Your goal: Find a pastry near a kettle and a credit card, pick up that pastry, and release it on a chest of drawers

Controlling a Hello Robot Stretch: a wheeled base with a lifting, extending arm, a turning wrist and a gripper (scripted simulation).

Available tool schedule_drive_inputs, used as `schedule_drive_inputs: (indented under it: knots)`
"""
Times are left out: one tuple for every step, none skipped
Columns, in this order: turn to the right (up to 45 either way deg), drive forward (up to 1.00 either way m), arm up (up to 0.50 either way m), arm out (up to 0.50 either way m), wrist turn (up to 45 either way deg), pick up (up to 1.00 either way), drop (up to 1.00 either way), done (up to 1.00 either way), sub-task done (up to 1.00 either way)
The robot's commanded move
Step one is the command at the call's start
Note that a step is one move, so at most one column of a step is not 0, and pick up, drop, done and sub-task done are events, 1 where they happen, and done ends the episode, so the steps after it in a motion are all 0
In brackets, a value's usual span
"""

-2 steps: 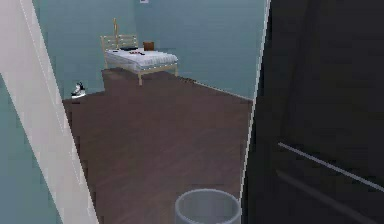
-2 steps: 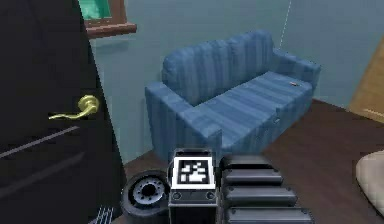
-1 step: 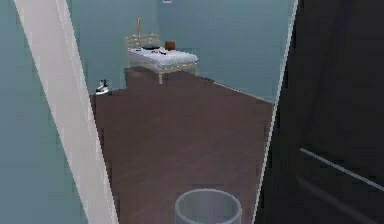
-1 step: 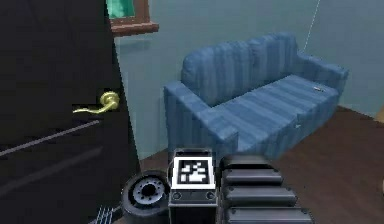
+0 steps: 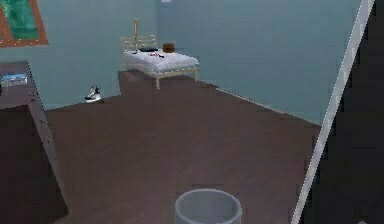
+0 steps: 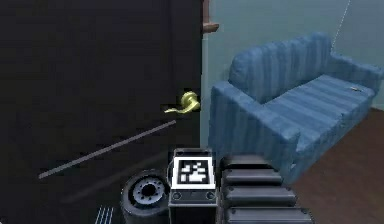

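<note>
Locating the pastry first: bearing from gripper (image 6: 148, 195) undetermined, finger state and load indeterminable, dark cabinet (image 5: 25, 140) at 9 o'clock, bed (image 5: 160, 62) at 11 o'clock in the forward view.

place: home bedroom | shown by: bed (image 5: 160, 62), blue sofa (image 6: 290, 95), door with handle (image 6: 186, 101)

Teal walls, dark wood floor (image 5: 200, 140), white bed (image 5: 160, 63), blue sofa (image 6: 290, 95).
</note>
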Motion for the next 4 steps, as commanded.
schedule_drive_inputs:
  knots:
    - [-24.0, 0.0, 0.0, 0.0, 0.0, 0.0, 0.0, 0.0, 0.0]
    - [0.0, 1.0, 0.0, 0.0, 0.0, 0.0, 0.0, 0.0, 0.0]
    - [-3.0, 0.0, 0.0, 0.0, 0.0, 0.0, 0.0, 0.0, 0.0]
    - [0.0, 0.8, 0.0, 0.0, 0.0, 0.0, 0.0, 0.0, 0.0]
